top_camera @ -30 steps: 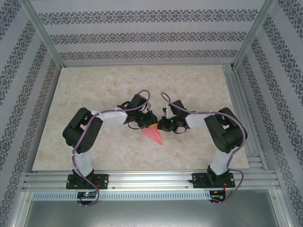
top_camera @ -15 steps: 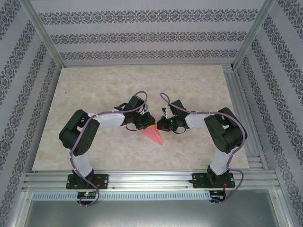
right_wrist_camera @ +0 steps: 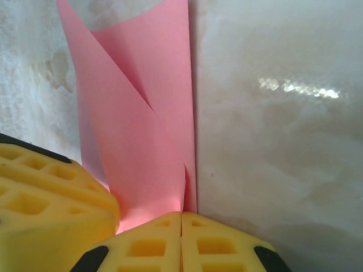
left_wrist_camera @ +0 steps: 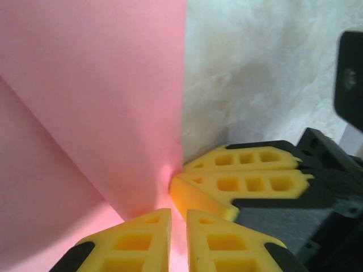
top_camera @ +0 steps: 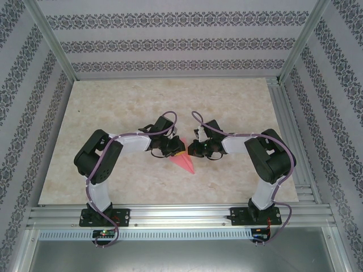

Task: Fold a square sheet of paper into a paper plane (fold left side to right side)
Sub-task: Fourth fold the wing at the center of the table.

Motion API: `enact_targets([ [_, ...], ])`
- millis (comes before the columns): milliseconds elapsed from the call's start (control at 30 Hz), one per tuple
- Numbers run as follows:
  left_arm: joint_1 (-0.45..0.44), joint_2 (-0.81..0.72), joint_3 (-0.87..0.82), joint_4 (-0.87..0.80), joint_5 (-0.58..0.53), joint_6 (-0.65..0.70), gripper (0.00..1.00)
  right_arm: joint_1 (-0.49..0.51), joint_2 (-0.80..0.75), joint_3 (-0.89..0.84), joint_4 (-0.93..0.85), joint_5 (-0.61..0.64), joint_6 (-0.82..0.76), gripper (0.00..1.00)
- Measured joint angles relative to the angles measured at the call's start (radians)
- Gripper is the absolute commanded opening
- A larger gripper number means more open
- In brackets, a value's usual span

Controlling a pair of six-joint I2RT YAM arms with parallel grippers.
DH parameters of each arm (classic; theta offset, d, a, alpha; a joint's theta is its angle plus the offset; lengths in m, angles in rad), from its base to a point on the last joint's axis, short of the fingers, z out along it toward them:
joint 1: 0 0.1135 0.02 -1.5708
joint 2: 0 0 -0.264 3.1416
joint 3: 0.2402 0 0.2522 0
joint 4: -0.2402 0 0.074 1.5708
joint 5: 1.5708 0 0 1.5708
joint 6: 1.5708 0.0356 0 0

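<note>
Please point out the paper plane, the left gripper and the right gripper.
paper plane (right_wrist_camera: 142,141), right wrist view, middle flap.
left gripper (left_wrist_camera: 178,220), left wrist view, between fingertips.
right gripper (right_wrist_camera: 181,218), right wrist view, between fingertips.

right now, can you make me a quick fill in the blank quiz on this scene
1. The paper plane is ____ in colour.
2. The right gripper has its jaws ____.
3. Its fingers are coloured ____.
4. The plane lies on a ____-patterned table.
Missing words: pink; shut; yellow; marble.
</note>
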Motion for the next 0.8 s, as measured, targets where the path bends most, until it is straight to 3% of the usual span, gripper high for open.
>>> enact_targets([
  [567,0.0,0.028,-0.003,0.007,-0.006,0.005,0.17,0.0,0.003,0.009,-0.014,0.0,-0.001,0.08],
  [800,0.0,0.03,-0.025,0.007,-0.022,0.012,0.17,0.004,0.005,0.024,-0.035,-0.003,-0.003,0.16],
])
